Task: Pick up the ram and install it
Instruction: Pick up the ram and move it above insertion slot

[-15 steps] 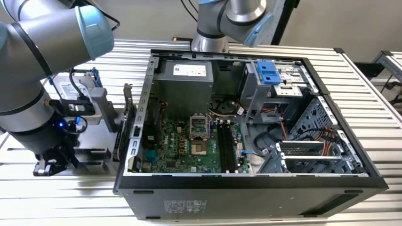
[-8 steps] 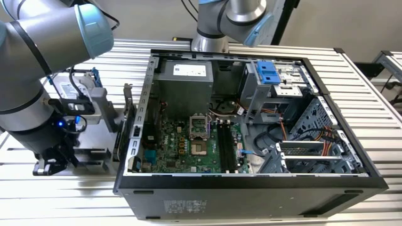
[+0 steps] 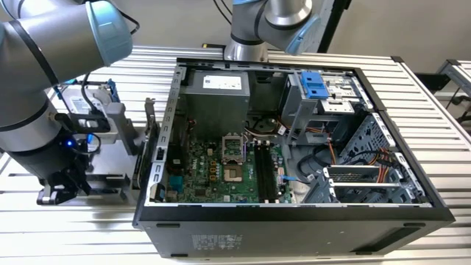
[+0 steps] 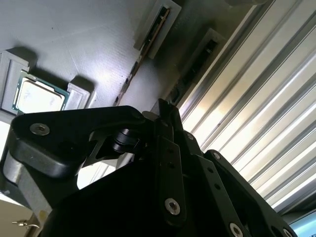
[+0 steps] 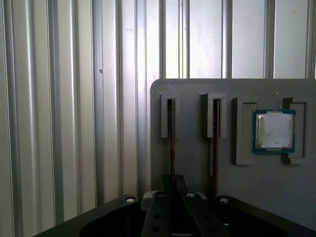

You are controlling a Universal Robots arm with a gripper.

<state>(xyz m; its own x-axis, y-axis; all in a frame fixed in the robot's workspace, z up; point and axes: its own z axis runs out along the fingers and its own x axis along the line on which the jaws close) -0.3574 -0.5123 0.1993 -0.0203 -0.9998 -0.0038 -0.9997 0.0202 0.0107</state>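
Two ram sticks stand on edge in the slots of a grey parts tray (image 5: 197, 168). The ram (image 5: 171, 138) nearest the tray's edge runs straight into my gripper (image 5: 174, 185), whose fingers are closed together over its near end; the stick sits in its slot. In the second wrist view the same ram (image 4: 195, 66) meets the gripper (image 4: 167, 111). The other stick (image 5: 213, 133) stands beside it, untouched. In the exterior view the gripper (image 3: 63, 190) is low over the tray (image 3: 110, 165), at the exterior view's left of the open computer case, whose black memory slots (image 3: 265, 171) lie on the motherboard.
A square silver processor chip (image 5: 274, 131) lies in a recess of the tray beyond the second stick. A silver hard drive in a blue frame (image 3: 85, 99) stands at the tray's back. The case wall (image 3: 158, 160) rises between the tray and the motherboard. Ribbed metal table (image 5: 74, 123) surrounds the tray.
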